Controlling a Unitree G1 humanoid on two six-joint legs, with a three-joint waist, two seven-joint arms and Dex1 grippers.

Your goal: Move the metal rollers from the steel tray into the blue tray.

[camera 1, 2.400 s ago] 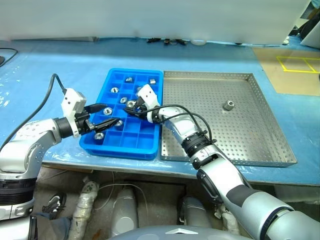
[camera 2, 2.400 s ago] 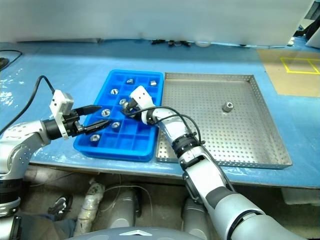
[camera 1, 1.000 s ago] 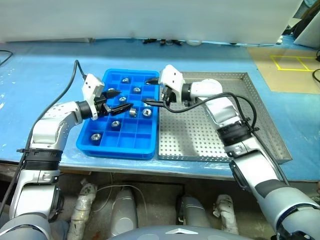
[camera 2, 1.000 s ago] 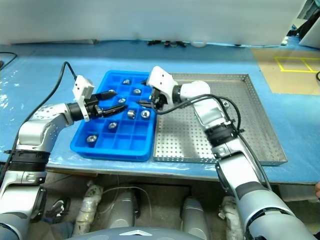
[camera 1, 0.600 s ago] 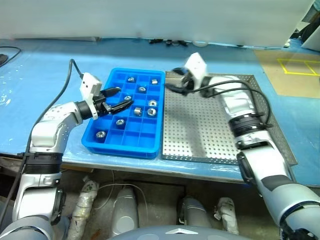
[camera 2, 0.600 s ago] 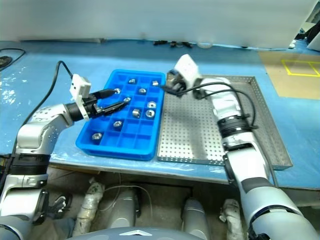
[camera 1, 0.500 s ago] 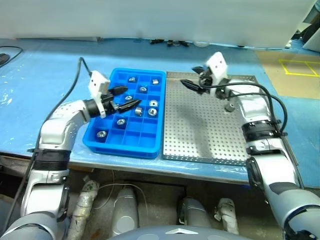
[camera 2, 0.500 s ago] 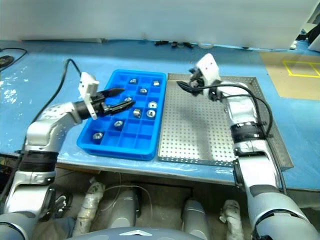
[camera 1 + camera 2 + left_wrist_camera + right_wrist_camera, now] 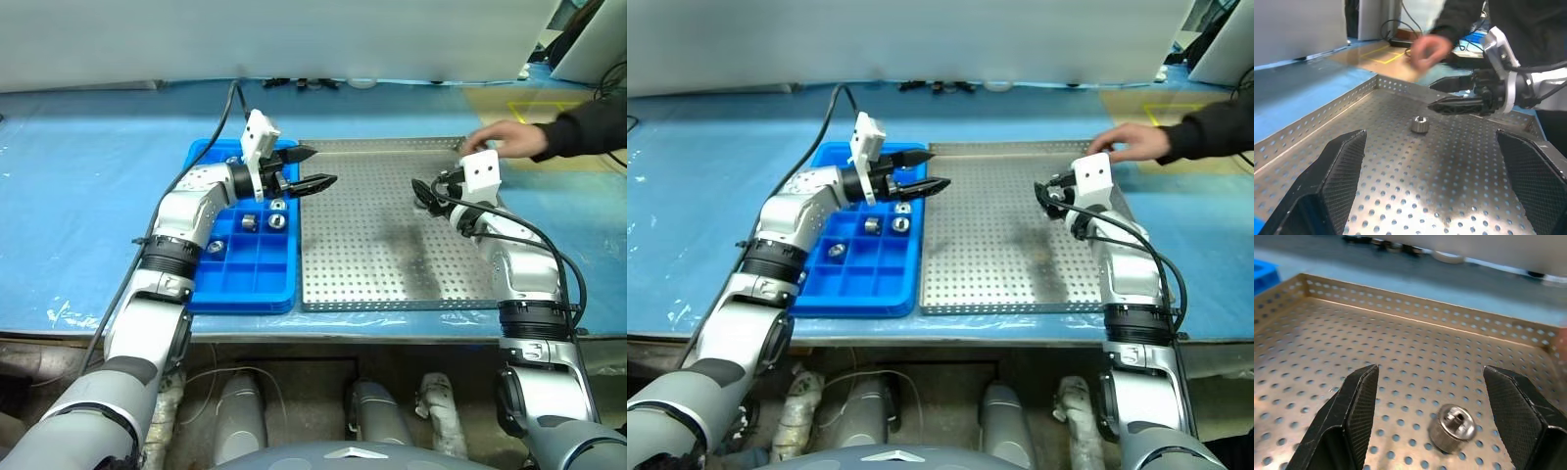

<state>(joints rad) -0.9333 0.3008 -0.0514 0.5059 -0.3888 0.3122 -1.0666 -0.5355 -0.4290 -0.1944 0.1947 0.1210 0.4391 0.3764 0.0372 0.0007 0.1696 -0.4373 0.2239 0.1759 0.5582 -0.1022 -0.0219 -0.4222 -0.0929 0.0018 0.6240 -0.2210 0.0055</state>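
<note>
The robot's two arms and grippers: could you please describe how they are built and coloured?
Both arms are silver-grey metal with black joint bands. Each ends in a white boxy wrist block and two black pointed fingers, textured on the inner faces. Black cables loop along the left gripper and right gripper arms.

left pincer (image 9: 315, 167) gaping empty, right pincer (image 9: 1435, 418) parted, empty

A long worktable (image 9: 88, 196) is covered with a blue, slightly wrinkled plastic sheet, and a pale wall or panel (image 9: 294, 39) is seen directly behind the table's far edge. At the table's far right end a brown cardboard-coloured patch (image 9: 509, 98) marked with yellow tape lines (image 9: 534, 106) is seen, and a few small dark objects (image 9: 304, 82) are lined up along the far edge. Under the table's near edge, a grey floor (image 9: 294, 392) crossed by loose cables is visible.
</note>
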